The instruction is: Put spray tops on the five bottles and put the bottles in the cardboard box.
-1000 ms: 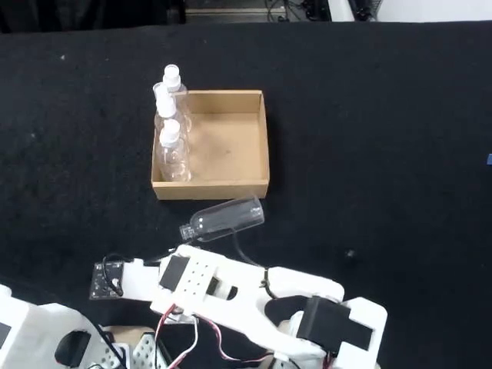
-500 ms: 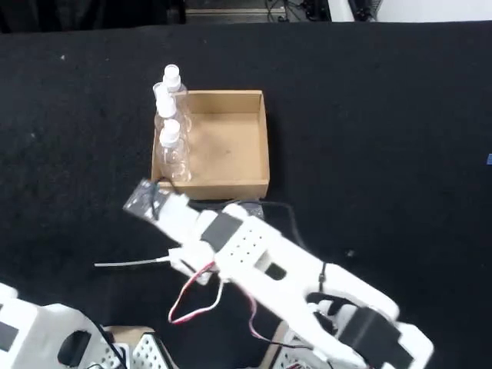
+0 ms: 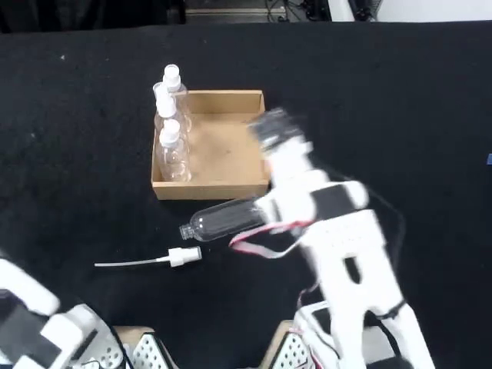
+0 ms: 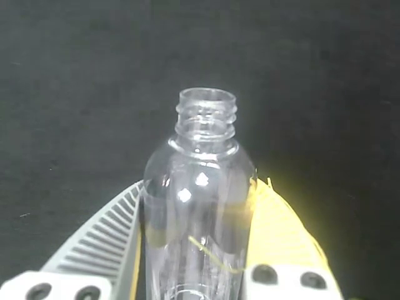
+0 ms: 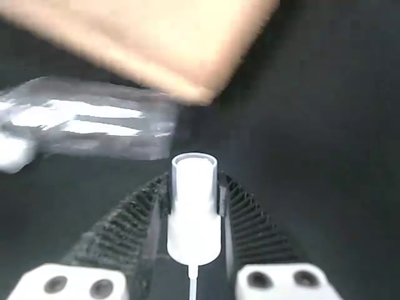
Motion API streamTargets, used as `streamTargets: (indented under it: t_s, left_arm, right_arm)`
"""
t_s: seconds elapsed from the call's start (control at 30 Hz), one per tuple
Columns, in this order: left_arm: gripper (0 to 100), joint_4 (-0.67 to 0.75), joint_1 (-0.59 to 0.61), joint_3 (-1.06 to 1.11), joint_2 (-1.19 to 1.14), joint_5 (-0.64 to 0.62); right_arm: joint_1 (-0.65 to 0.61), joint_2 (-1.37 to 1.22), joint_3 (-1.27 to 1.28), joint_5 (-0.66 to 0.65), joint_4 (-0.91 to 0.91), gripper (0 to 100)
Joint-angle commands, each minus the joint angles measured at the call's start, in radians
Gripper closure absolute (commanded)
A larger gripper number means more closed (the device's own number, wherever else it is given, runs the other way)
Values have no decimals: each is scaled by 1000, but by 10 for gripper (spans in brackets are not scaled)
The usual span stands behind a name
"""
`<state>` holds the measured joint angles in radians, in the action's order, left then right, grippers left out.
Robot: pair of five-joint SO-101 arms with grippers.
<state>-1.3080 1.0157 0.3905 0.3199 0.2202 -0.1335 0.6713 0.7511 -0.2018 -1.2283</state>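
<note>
Midway through capping, judging by the layout. Clamped tight in the left gripper (image 4: 199, 186): a bottle (image 4: 201, 209) with an open, bare neck. Clamped in the right gripper (image 5: 194, 181): a top (image 5: 194, 219), pinched at the collar, with its tube pointing back toward the wrist. Toward the table's (image 3: 400, 92) far edge: a box (image 3: 231, 188) with three capped bottles (image 3: 171, 131) standing along its left wall. Just off the box's near wall: a loose bottle (image 3: 227, 217), lying uncapped. Closer to the table's near edge: a loose top (image 3: 181, 257) with its tube stretched out. Next, probably: bring the top over the held neck, feed the tube in, seat and twist. Calls for close alignment of both grippers, to avoid snagging or bending the thin tube.
</note>
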Motion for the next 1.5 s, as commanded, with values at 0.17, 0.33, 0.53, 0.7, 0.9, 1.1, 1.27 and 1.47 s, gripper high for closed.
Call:
streamTargets:
  t_s: [0.17, 0.33, 0.53, 0.7, 0.9, 1.1, 1.27, 1.47]
  left_arm:
    - [971, 101, -364, 156, 209, -155]
    - [971, 288, -440, 375, 239, -284]
    - [971, 387, -464, 506, 319, -339]
    - [971, 390, -469, 572, 416, -341]
    - [971, 385, -463, 590, 483, -334]
    - [971, 390, -469, 590, 456, -334]
    - [971, 390, -469, 587, 453, -334]
    - [971, 390, -469, 591, 453, -333]
  right_arm:
    - [405, -217, -88, -75, 189, 913]
    - [453, -478, -186, -86, 258, 910]
    - [422, -668, -303, -94, 255, 797]
    - [404, -714, -390, -170, 118, 758]
    - [433, -722, -430, -311, 11, 754]
    - [436, -697, -278, -316, 121, 754]
    - [428, -714, -211, -276, 201, 758]
    - [436, -728, -140, -267, 198, 836]
